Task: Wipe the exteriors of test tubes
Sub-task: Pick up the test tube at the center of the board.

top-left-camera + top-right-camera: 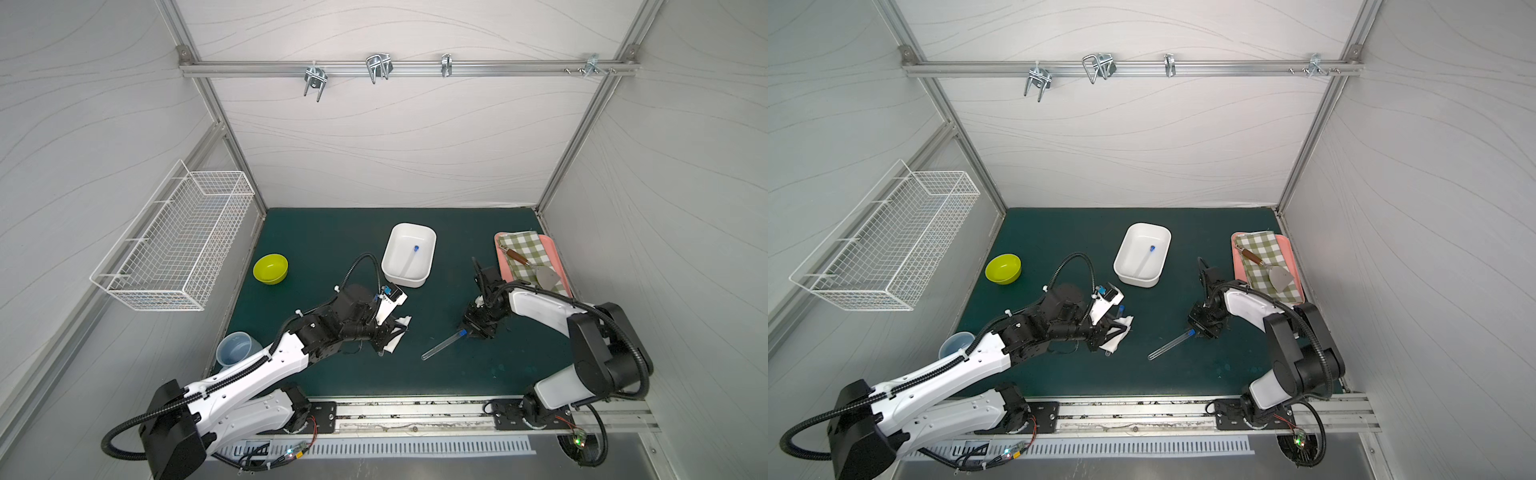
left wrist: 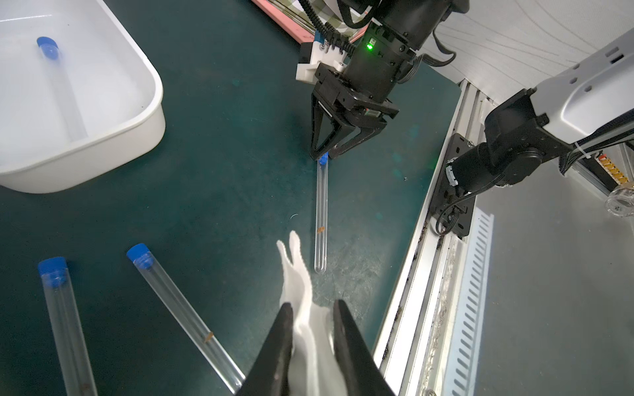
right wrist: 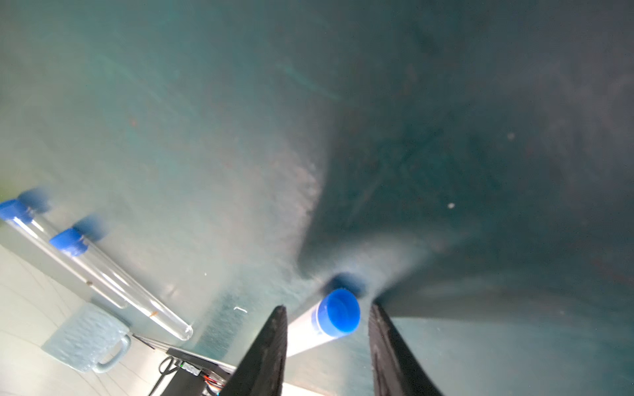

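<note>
The right arm (image 1: 536,307) bends steeply down, its right end effector (image 2: 322,155) parted astride the capped end of a test tube (image 2: 320,212) lying on the desk (image 2: 223,137). The left end effector (image 2: 312,308), held low, clamps the white cloth (image 2: 302,291).

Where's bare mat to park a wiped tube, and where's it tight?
Free: the dark green mat between the yellow-green bowl and the white rectangular tub, and the front strip between the clear blue-capped tube on the mat and the metal base rail. Crowded: the middle, where the left pincer grips the white cloth and the right pincer straddles that tube's cap.
</note>
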{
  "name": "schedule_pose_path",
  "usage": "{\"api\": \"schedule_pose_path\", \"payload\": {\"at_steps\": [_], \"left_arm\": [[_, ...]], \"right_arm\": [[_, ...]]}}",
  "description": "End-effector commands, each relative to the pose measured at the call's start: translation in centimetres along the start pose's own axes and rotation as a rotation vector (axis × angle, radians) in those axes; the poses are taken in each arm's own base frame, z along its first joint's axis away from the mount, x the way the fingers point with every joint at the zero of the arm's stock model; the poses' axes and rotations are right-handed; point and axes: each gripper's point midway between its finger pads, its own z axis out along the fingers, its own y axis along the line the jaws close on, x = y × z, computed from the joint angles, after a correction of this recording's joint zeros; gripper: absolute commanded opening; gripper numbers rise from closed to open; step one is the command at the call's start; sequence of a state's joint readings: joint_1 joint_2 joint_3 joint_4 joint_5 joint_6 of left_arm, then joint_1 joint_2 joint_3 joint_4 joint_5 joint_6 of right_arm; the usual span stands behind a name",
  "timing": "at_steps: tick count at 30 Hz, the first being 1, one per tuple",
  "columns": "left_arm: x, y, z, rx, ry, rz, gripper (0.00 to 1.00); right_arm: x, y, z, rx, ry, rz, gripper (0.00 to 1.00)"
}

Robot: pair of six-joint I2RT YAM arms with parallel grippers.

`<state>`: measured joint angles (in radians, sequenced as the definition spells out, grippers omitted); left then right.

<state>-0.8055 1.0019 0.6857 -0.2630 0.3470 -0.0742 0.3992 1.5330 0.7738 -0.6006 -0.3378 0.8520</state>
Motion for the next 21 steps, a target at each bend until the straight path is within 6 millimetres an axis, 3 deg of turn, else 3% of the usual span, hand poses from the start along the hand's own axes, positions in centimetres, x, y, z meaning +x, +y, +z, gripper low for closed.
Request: {"api": "schedule_pose_path", "payload": {"at_steps": [1, 9, 21], "left_arm": [[-1.2, 0.0, -0.4, -0.007, -0.05, 0.034, 0.23], [-1.1, -0.1, -0.3, 0.001, -0.046, 0.046, 0.23], [-0.9, -0.2, -0.3, 0.008, -0.049, 0.047, 0.24]], "right_arm": [[0.9, -1.6, 0.5, 0.076, 0.064, 0.022, 0.35], [1.6, -2.1, 0.7, 0.083, 0.096, 0.03, 0.24], [2.5, -2.6, 1.4, 0.036, 0.098, 0.06, 0.25]]}}
